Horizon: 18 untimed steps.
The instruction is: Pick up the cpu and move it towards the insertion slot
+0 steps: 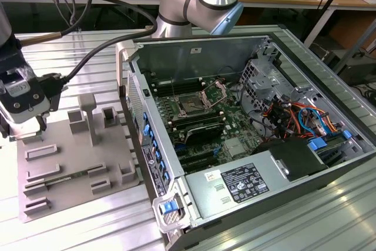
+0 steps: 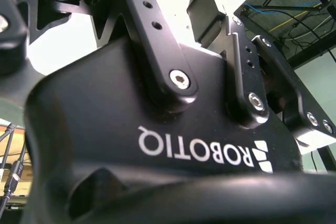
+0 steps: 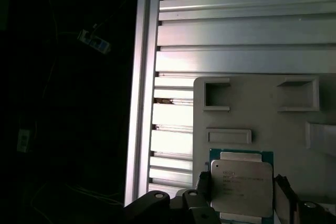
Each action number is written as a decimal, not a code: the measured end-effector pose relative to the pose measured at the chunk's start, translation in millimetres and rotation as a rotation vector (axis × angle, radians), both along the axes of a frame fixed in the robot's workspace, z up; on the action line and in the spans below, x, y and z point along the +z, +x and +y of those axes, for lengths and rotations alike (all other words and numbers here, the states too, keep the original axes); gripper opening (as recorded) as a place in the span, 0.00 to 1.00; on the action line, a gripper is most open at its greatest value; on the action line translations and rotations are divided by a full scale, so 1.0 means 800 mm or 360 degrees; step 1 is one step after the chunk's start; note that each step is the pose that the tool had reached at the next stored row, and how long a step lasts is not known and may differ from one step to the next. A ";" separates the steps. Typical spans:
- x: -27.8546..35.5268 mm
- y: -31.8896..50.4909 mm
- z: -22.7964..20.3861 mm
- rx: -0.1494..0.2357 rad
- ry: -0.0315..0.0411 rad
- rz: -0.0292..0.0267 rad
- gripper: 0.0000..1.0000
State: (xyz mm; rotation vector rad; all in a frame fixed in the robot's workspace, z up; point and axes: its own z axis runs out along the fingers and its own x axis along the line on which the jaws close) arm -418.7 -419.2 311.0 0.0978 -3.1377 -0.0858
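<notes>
While the black two-fingered gripper (image 3: 243, 196) holds it, the cpu (image 3: 241, 184), a small flat chip with a pale silvery metal lid on a green carrier board, is face up toward the first wrist view. It is close to square, so no long axis can be told. Its edges run parallel to the edges of the grey plastic tray (image 3: 294, 145) under it and to the slats of the ribbed aluminium table (image 3: 236, 24).

The lid is dull silver with faint dark print, and its outline steps in at the corners, leaving small ears on two opposite sides. A narrow green rim of the board shows around the lid, clearest on the edge facing a shallow raised rectangular frame (image 3: 229, 136) moulded into the tray. The chip is held over the tray near one edge, just beside that frame. Its far edge runs out of the picture.

The gripper is set around the chip, close on two opposite edges. It clamps the chip and holds it raised off the tray.

In the exterior view the gripper (image 1: 24, 126) is low over the tray's corner at the exterior view's left. The insertion slot (image 1: 191, 106), a dark square socket in a shiny metal frame, lies well apart toward the exterior view's right, on the green board (image 1: 235, 123) inside the open computer case (image 1: 200, 45). Its hinged bracket (image 1: 214, 93) stands raised.
</notes>
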 end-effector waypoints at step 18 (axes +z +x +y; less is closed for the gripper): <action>0.0068 0.000 0.0000 0.0000 0.0001 0.00000 0.55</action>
